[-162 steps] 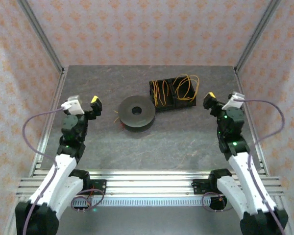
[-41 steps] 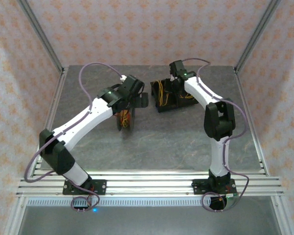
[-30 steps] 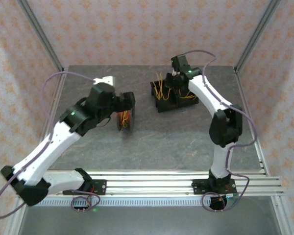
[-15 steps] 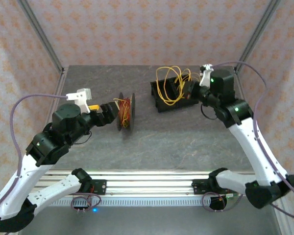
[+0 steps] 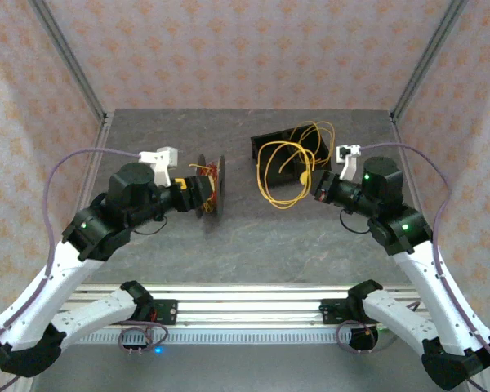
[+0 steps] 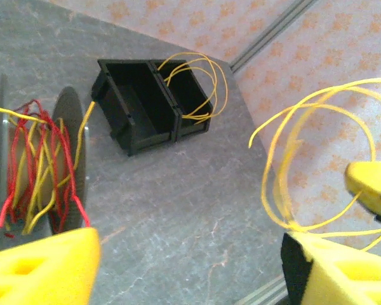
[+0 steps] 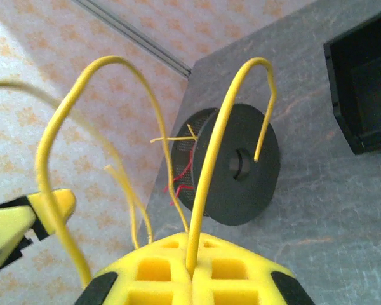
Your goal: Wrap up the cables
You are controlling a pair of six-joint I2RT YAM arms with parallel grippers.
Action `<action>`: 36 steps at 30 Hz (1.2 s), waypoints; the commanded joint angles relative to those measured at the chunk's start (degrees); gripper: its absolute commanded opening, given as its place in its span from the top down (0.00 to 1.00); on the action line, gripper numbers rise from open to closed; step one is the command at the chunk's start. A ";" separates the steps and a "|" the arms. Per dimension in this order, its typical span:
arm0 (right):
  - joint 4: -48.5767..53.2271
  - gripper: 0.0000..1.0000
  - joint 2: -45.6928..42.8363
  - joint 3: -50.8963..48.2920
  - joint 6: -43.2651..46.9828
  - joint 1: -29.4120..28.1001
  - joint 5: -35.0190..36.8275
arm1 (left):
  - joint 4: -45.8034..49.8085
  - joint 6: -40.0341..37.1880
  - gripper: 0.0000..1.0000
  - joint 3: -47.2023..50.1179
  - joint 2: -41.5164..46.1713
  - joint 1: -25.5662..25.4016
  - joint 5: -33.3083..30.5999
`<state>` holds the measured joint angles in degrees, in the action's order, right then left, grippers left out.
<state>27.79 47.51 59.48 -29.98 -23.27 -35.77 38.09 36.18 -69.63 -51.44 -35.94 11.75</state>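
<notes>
Closest in, my right fingers (image 7: 192, 279) are pressed together on the yellow cables (image 7: 195, 235). The strands rise from the seam between them and arch overhead. The right wrist view makes that pinch plain; from above, the grip is too small to judge. What the top view adds is the whole shape: the held cables hang as a wide loop above the tabletop (image 5: 253, 237), between my right fingers and the bin (image 6: 140, 108), and the loop crosses in front of the bin's near wall.

My left fingers (image 5: 188, 192) are spread wide with nothing between them, as the left wrist view shows. From above, their tips reach close to the spool (image 7: 241, 184); I cannot tell whether they touch it. The spool stands on its edge on the tabletop, left of the bin and apart from it, with red and yellow strands (image 6: 35, 171) wound loosely between its flanges and a few ends sticking out. From the right wrist the held cables cut across the spool's face.

Farther back, the black bin has two compartments. The left wrist view shows the one nearer the spool bare, and loose yellow loops (image 6: 197, 115) spilling over the rim of the other.
</notes>
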 commanded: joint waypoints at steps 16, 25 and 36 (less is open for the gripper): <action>-0.67 1.00 2.76 -3.49 13.40 -25.03 44.91 | -8.97 10.63 0.01 -6.33 -7.54 -12.75 -2.64; -6.62 1.00 8.13 -2.99 17.14 -34.81 56.64 | -6.45 23.48 0.01 -8.56 -13.01 -13.42 -7.81; -8.01 1.00 8.44 -3.05 16.27 -35.53 56.76 | -5.50 27.32 0.30 -6.85 -15.28 -14.13 -11.37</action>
<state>21.39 57.14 56.45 -13.82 -58.35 18.92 32.08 61.91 -76.77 -65.80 -49.89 3.01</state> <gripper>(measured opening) 0.044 0.720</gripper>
